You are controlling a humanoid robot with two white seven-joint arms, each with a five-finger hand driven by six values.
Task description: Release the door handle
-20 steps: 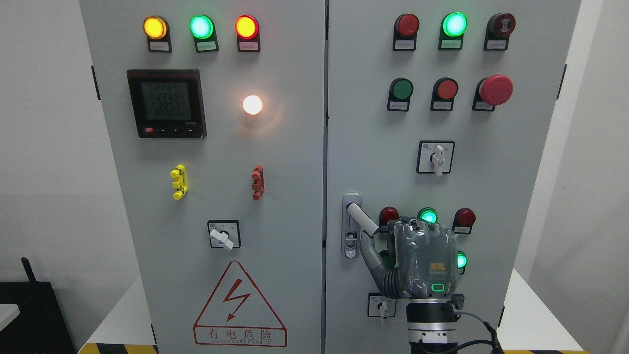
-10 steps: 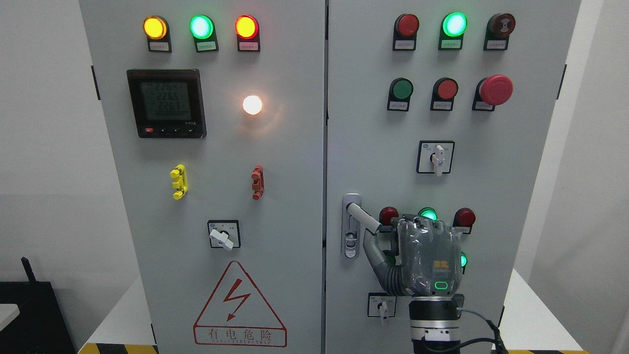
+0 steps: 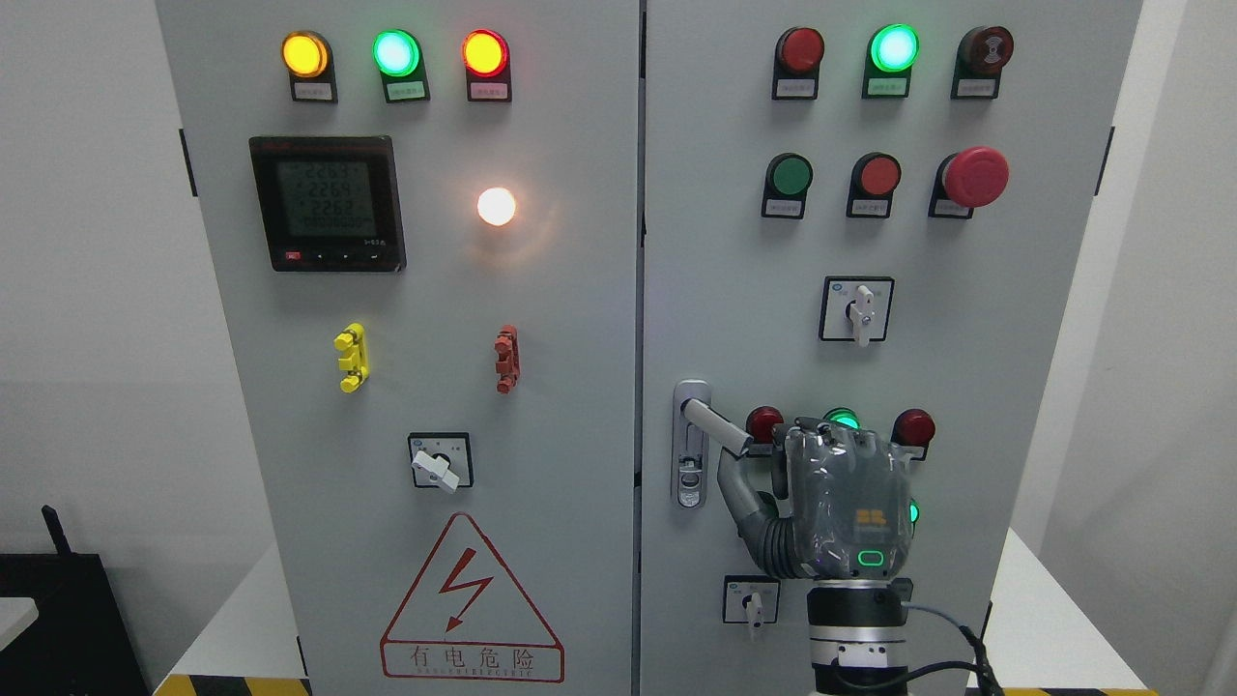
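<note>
The grey door handle (image 3: 692,443) is mounted at the left edge of the cabinet's right door (image 3: 734,290). Its lever (image 3: 717,428) sticks out and slants down to the right. My right hand (image 3: 765,458) rises from the bottom edge, back toward the camera, just right of the lever's end. The thumb (image 3: 732,486) stretches up-left to a point just under the lever tip, apart from the palm. The hand is closed and the lever is not enclosed by it. The other fingers are mostly hidden behind the palm.
The right door carries red and green lamps (image 3: 894,48), a red mushroom button (image 3: 976,176) and rotary switches (image 3: 857,309). The left door (image 3: 435,290) has a meter (image 3: 327,203), a lit lamp (image 3: 497,206) and a warning triangle (image 3: 471,599). A white table edge (image 3: 1053,619) flanks the cabinet.
My right hand has barely moved, and its thumb is still just under the lever's end. The lever has turned up a little.
</note>
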